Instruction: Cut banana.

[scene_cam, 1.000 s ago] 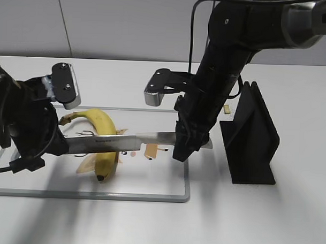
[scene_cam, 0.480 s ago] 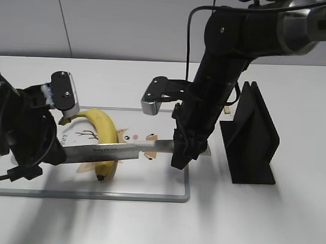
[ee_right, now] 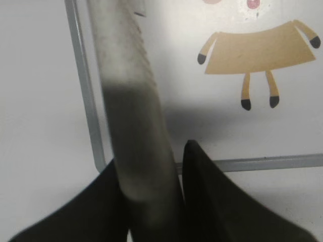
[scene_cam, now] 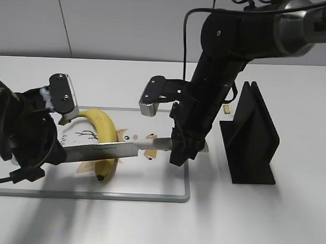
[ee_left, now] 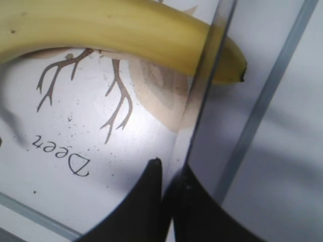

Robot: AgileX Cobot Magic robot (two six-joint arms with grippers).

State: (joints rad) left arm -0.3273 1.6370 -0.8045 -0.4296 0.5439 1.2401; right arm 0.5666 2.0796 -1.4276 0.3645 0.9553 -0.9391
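Note:
The yellow banana (scene_cam: 102, 131) lies curved on the cutting board (scene_cam: 150, 180), black tip toward the front. It also shows in the left wrist view (ee_left: 126, 30). A long knife (scene_cam: 119, 149) lies across the banana near its tip end, blade edge on the peel (ee_left: 204, 85). My right gripper (scene_cam: 180, 155) is part open at the knife's grey handle (ee_right: 133, 126); its jaws show in the right wrist view (ee_right: 151, 159). My left gripper (scene_cam: 53, 154) is shut on the far end of the blade (ee_left: 171, 174).
A black knife stand (scene_cam: 253, 138) stands on the table right of the board. The board has a metal rim (ee_right: 83, 91) and printed deer drawings (ee_right: 257, 50). A small crumb (scene_cam: 226, 108) lies behind the stand.
The knife has moved toward the front, from across the banana's middle to lower near its tip end. Both arms shifted slightly with it.

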